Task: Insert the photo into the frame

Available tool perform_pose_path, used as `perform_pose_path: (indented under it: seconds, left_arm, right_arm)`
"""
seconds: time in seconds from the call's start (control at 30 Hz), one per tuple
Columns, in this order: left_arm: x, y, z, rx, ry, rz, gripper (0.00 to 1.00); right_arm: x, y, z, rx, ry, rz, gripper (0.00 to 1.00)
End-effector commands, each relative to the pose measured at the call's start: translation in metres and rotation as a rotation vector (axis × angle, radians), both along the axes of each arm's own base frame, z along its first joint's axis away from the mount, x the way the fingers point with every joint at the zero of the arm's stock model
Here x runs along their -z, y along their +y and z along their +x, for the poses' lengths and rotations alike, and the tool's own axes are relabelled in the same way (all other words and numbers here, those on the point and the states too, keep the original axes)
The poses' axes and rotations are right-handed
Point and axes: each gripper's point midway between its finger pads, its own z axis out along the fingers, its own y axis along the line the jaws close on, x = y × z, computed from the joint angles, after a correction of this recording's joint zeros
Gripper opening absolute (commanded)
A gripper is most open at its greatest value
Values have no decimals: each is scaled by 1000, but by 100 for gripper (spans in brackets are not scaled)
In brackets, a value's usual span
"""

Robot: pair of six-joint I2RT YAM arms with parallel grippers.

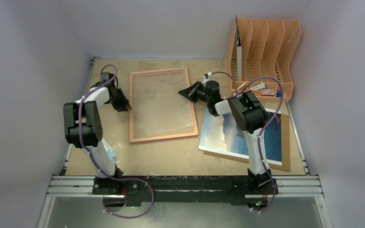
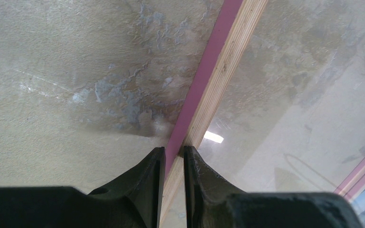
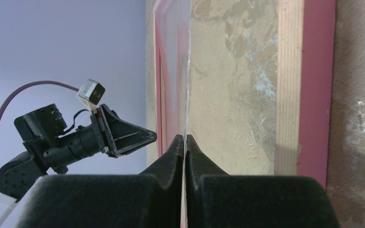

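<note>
The frame (image 1: 132, 110) lies flat on the rough tan table (image 1: 171, 159) — pink edge, layered plywood, clear pane (image 1: 161, 104) — with the sea photo (image 1: 218, 132) just right on brown board (image 1: 285, 142). The left gripper (image 2: 173, 154) clamps its left rail; the right gripper (image 3: 184, 142) pinches the pane's thin edge.
</note>
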Motion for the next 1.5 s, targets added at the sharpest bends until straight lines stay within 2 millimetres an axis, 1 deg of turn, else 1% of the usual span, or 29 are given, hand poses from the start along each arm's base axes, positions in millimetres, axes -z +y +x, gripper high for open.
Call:
perform_pose_path:
  seconds: [0.0,0.13,0.17,0.23,0.3,0.4,0.5,0.57,0.6,0.63,0.67,0.7,0.73,0.8,1.17,1.47]
  left_arm:
    - [27,-4,-14,38,85,21,23]
    - [26,-5,-13,39,82,18,23]
    - [26,-5,-13,39,81,18,23]
    - [25,-5,-13,39,80,18,23]
    - [23,-4,-12,43,78,21,23]
    - [18,-2,-9,46,70,32,23]
    - [12,-2,-6,52,57,38,24]
    - [9,-2,-3,58,50,37,25]
    - [8,-2,-3,62,47,35,25]
    - [8,-3,-2,65,44,32,25]
    - [7,-4,-1,68,41,27,25]
    - [7,-4,-1,69,40,25,25]
    - [7,-4,-1,69,38,24,25]
    - [7,-5,0,72,36,22,25]
    - [7,-5,0,77,32,19,25]
    - [7,-4,0,72,31,27,25]
  right_arm:
    - [-19,10,-1,-49,-10,5,0]
    - [-13,9,1,-46,5,-21,0]
    - [-11,10,1,-47,12,-27,4]
    - [-11,10,2,-49,21,-34,19]
    - [-12,11,3,-58,16,-45,27]
    - [-19,11,5,-60,-5,-57,32]
    - [-25,11,8,-58,-26,-77,33]
    - [-27,10,11,-49,-32,-90,29]
    - [-28,10,11,-49,-37,-97,26]
    - [-28,9,11,-52,-35,-104,21]
    - [-26,9,10,-56,-32,-111,14]
    - [-24,9,8,-63,-27,-117,8]
    - [-22,10,6,-76,-19,-121,4]
    - [-19,11,2,-102,-6,-126,0]
    - [-15,15,-6,-168,7,-143,0]
    - [-11,12,-12,-193,19,-155,0]
